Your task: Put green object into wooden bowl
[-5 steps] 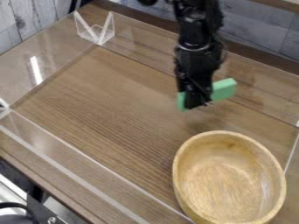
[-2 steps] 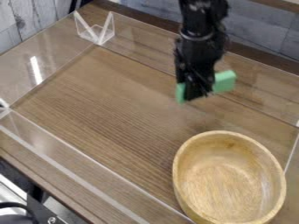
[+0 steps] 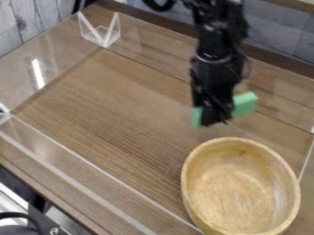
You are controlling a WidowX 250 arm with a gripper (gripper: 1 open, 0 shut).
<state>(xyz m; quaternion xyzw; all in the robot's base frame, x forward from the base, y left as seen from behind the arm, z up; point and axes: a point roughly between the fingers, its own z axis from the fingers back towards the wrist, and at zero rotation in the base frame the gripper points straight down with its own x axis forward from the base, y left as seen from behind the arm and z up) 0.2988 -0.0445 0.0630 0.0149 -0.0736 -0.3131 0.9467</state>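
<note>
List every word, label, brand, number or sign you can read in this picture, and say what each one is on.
None can be read: no text shows on the small mint-green block, the round light wooden bowl, the black gripper, the wood-grain table or the clear plastic walls.

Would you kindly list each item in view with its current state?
Tool: shut on the green object, pointing down.
Green object: held in the tool, lifted off the table, not yet in the bowl.
Wooden bowl: upright on the table, empty.
Table: bare wood, clear walls around it.
</note>
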